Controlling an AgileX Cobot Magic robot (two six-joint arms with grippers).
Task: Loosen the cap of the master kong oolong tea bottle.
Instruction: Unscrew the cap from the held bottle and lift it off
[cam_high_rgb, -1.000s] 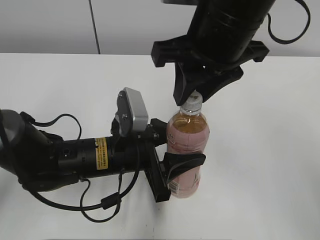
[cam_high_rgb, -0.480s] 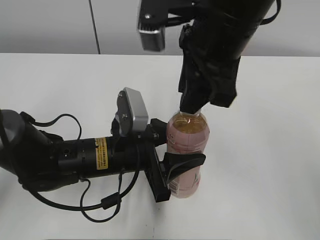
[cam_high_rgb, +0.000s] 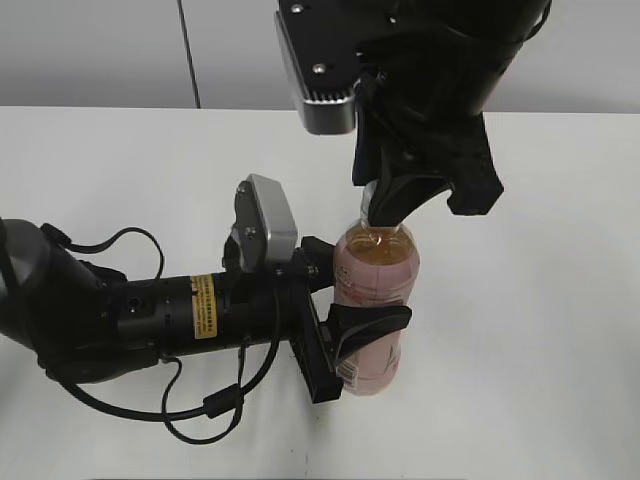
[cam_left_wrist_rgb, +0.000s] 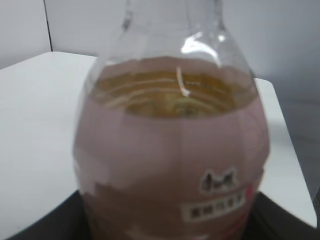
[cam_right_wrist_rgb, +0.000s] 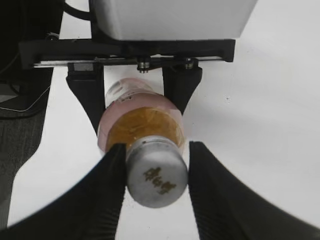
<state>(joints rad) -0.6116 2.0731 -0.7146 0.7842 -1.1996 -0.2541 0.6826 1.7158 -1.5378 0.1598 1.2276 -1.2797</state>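
Right wrist view: cap (cam_right_wrist_rgb: 156, 176), white with dark mark on top, sits between the two black fingers (cam_right_wrist_rgb: 102, 197) of the right tool (cam_right_wrist_rgb: 156, 180); both fingers press its ribbed side. Below the right tool, master kong oolong tea bottle (cam_high_rgb: 373, 290) stands upright on the white table (cam_high_rgb: 540, 300), amber tea up to its shoulder. Left tool (cam_high_rgb: 345, 305) lies level, its fingers clamped around the bottle's pink-labelled body (cam_left_wrist_rgb: 170, 170).
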